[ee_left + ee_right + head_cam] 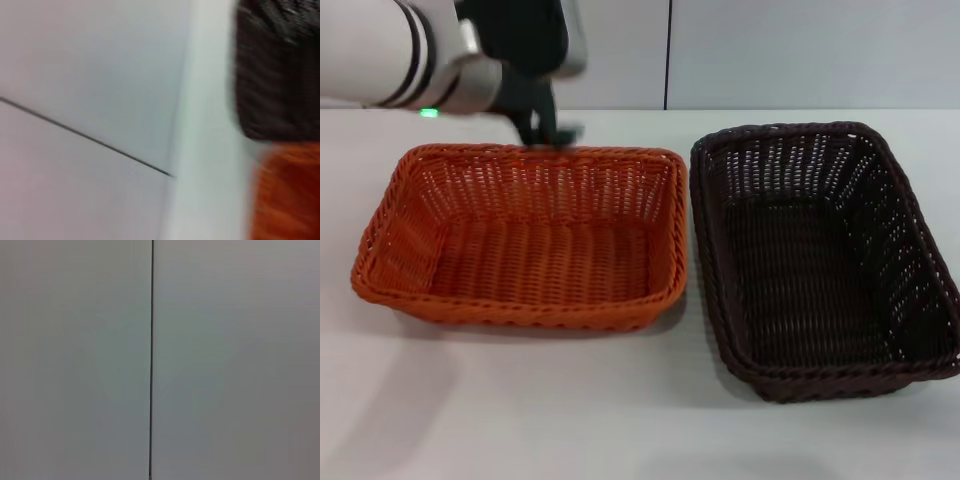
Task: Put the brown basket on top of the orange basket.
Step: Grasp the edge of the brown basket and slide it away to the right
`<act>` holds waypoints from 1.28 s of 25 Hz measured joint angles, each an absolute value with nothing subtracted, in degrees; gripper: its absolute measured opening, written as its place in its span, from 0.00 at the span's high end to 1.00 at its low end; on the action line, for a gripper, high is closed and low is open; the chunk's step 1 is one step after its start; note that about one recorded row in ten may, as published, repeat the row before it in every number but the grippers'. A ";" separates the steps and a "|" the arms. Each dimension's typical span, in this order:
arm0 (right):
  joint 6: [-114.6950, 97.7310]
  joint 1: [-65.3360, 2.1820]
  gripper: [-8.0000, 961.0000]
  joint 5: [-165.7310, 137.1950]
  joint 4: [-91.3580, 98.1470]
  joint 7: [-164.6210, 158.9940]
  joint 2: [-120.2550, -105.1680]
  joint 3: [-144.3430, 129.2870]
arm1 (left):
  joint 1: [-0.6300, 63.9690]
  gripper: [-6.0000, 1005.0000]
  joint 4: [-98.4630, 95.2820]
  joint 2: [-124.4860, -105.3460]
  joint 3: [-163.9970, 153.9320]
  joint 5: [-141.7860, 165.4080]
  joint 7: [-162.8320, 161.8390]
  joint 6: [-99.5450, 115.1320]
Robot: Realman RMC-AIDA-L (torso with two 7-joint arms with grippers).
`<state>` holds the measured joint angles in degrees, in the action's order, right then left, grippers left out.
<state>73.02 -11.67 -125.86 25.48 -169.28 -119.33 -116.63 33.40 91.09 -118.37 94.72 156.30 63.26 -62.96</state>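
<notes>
The orange basket point(525, 235) sits on the white table on the left in the head view. The brown basket point(820, 255) sits right beside it on the right, apart from it by a narrow gap. Both stand upright and empty. My left gripper point(548, 132) hangs at the orange basket's far rim, near its middle. The left wrist view shows a corner of the brown basket point(275, 75) and a bit of the orange basket point(290, 195), both blurred. My right gripper is out of view.
The white table point(520, 410) stretches in front of both baskets. A grey wall with a dark vertical seam point(668, 55) stands behind the table; the right wrist view shows only that wall and seam point(151, 360).
</notes>
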 joint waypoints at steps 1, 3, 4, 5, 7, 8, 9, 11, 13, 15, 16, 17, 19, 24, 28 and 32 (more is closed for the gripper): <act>73.16 -11.59 0.21 -125.86 25.52 -169.28 -119.35 -116.62 | 33.40 0.37 91.09 -118.37 94.72 156.30 63.26 -62.95; 73.34 -11.56 0.21 -125.86 25.72 -169.28 -119.35 -116.57 | 27.70 0.36 93.85 -118.43 91.93 156.46 59.80 -50.20; 73.36 -11.56 0.21 -125.86 25.90 -169.28 -119.35 -116.48 | 24.48 0.35 94.78 -118.45 90.14 156.47 57.88 -42.93; 73.44 -11.55 0.21 -125.83 26.62 -169.28 -119.36 -116.24 | 21.47 0.34 95.40 -118.47 88.53 156.27 55.79 -34.66; 73.64 -11.61 0.21 -125.74 27.16 -169.28 -119.35 -116.17 | 14.57 0.32 95.70 -118.48 84.89 155.88 50.03 -16.36; 73.98 -11.74 0.21 -125.59 27.72 -169.28 -119.31 -116.15 | 11.52 0.31 95.22 -118.42 83.03 155.64 47.19 -7.20; 74.40 -11.89 0.21 -125.48 28.17 -169.28 -119.26 -116.14 | 9.08 0.31 94.36 -118.34 81.47 155.59 45.07 -0.60; 75.74 -12.79 0.21 -125.39 28.81 -169.28 -119.09 -116.15 | 6.83 0.30 92.89 -118.26 79.80 155.57 43.01 7.01; 77.20 -13.81 0.21 -125.55 29.48 -169.28 -118.90 -116.38 | 4.23 0.29 90.61 -118.21 77.89 155.53 40.88 14.66; 77.99 -14.68 0.21 -127.03 32.37 -169.28 -118.48 -116.61 | -0.31 0.29 83.51 -118.51 74.99 153.92 35.92 27.87; 77.99 -14.68 0.21 -127.03 32.37 -169.28 -118.48 -116.61 | -2.02 0.28 77.96 -118.53 73.98 151.30 31.94 33.35; 77.29 -14.79 0.21 -128.34 33.96 -169.28 -118.20 -116.53 | -2.02 0.26 77.96 -118.53 73.98 151.30 31.94 33.35; 74.37 -14.92 0.21 -130.91 37.09 -169.28 -117.49 -116.33 | -3.15 0.22 63.07 -118.37 72.11 147.45 20.61 49.27; 62.07 -16.08 0.21 -136.04 46.13 -169.29 -115.62 -116.56 | -1.91 0.19 44.87 -118.58 72.04 145.12 6.68 64.06; 41.17 -15.88 0.21 -139.19 59.83 -169.35 -112.32 -116.19 | -0.85 0.19 37.54 -118.60 71.93 142.37 2.18 68.80; 13.42 -16.33 0.21 -140.14 74.59 -169.34 -109.06 -112.91 | 0.34 0.19 31.63 -118.57 72.14 140.82 -0.18 71.43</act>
<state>13.42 -16.33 -140.14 74.59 -169.34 -109.06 -112.91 0.34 31.63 -118.57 72.14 140.82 -0.18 71.43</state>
